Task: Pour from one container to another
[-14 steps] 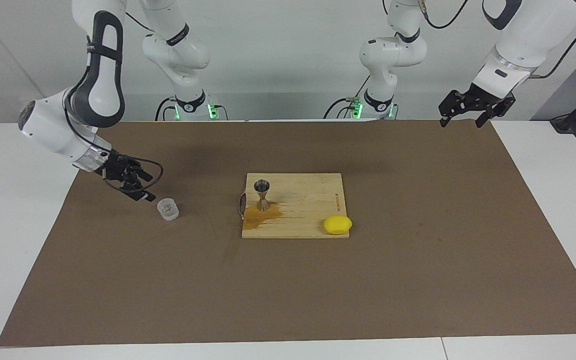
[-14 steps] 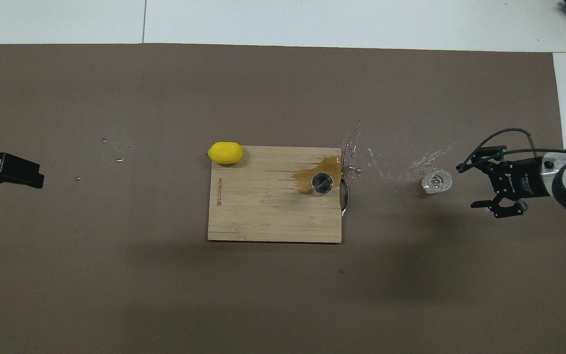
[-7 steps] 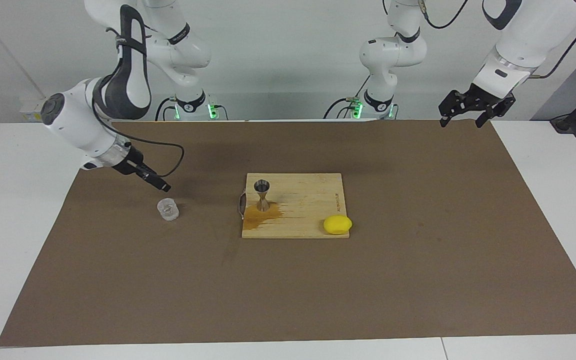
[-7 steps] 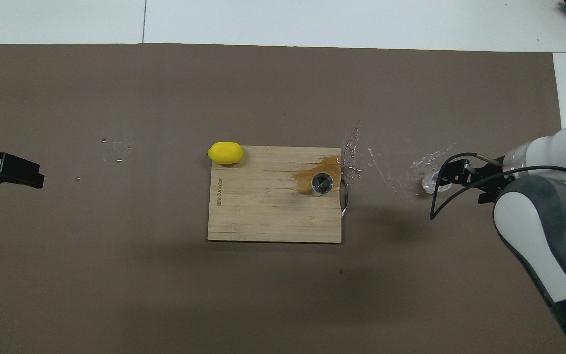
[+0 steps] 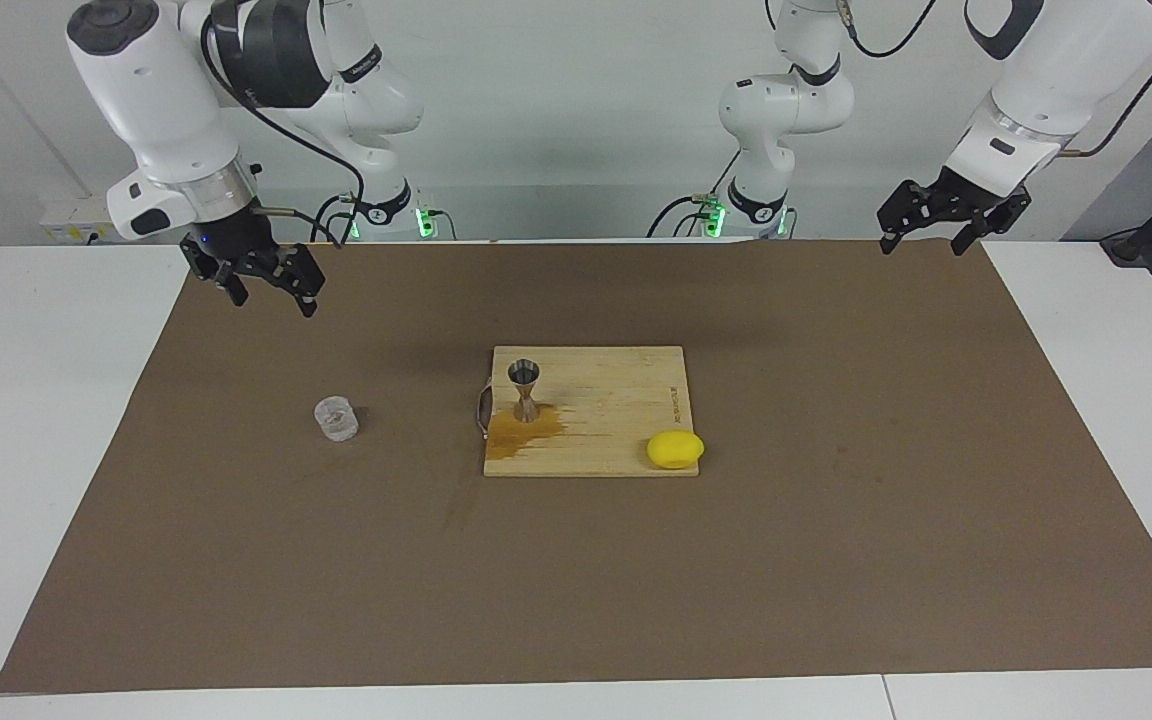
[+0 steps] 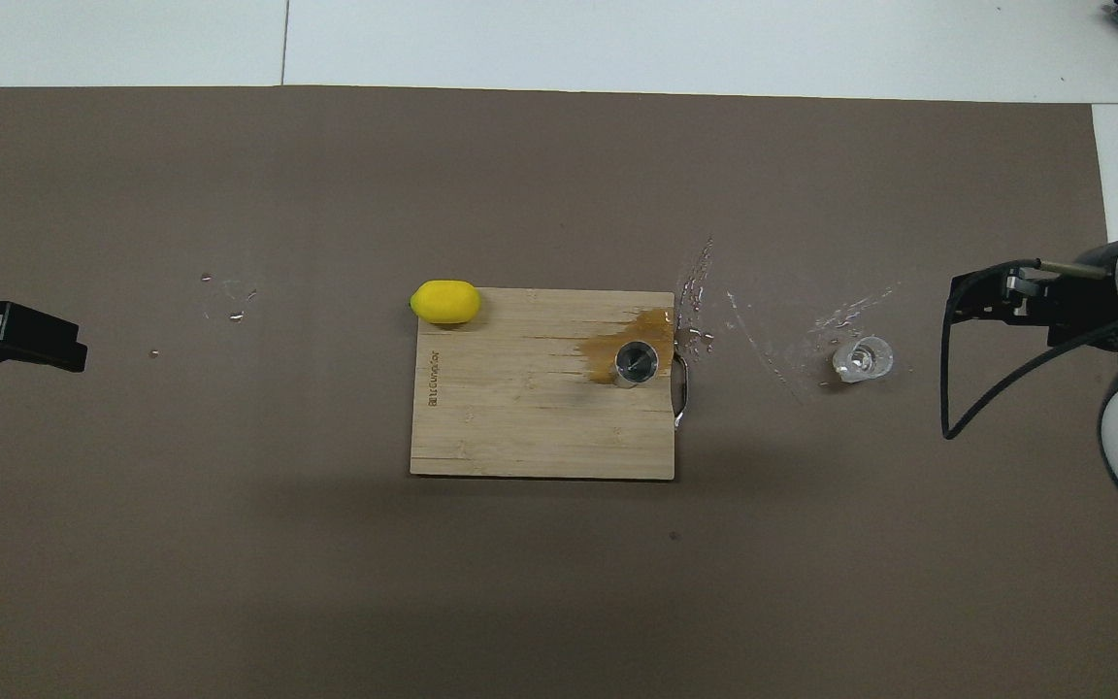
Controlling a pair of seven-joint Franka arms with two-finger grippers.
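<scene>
Right gripper (image 5: pixel 269 292) hangs in the air over the mat (image 5: pixel 836 560) near the right arm's end of the table, jaws wide and holding nothing. On the facing view the glass (image 5: pixel 336 419) stands upright on the mat at about 5 o'clock from this gripper, well apart from it. Seen from the glass, the jigger (image 5: pixel 524 390) is at 3 o'clock; it stands upright on the board (image 5: pixel 626 400), in a brown wet patch (image 5: pixel 521 432). At the board's edge, at 4 o'clock from the jigger, lies a lemon (image 5: pixel 675 449). Left gripper (image 5: pixel 939 229) waits over the middle of the mat's edge at the left arm's end, also wide and empty. Clear drops (image 6: pixel 772 325) lie on the mat between glass and board.
</scene>
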